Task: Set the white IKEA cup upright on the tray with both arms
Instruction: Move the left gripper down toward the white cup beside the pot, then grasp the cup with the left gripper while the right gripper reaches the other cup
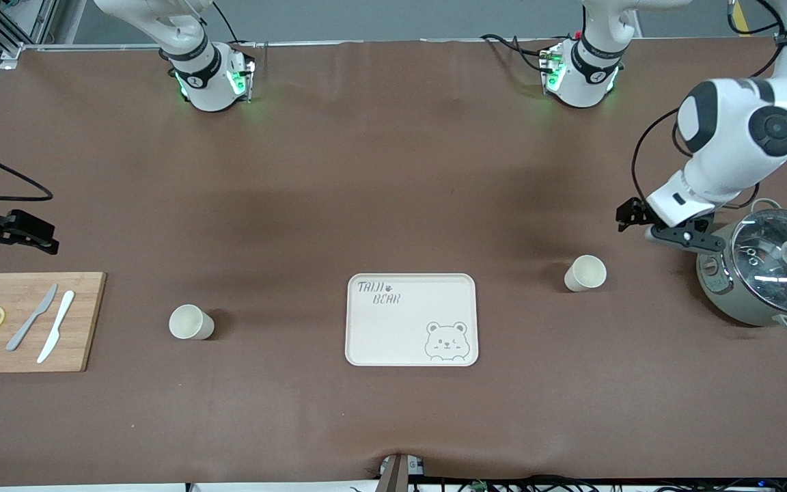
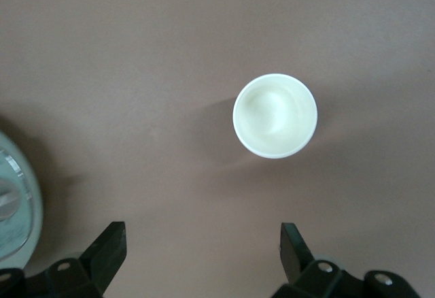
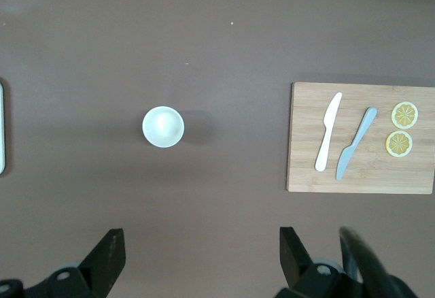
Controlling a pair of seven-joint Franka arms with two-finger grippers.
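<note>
The cream tray [image 1: 412, 319] is printed "TAIJI BEAR" near one corner.

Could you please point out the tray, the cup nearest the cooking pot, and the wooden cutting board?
tray [image 1: 393, 328]: front view, on its bare middle.
cup nearest the cooking pot [image 2: 275, 116]: left wrist view, on its inner bottom.
wooden cutting board [image 3: 309, 172]: right wrist view, on bare wood beside the white knife.

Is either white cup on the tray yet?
No: in the front view the tray holds nothing, with one cup toward the right arm's end and the other cup toward the left arm's end.
</note>
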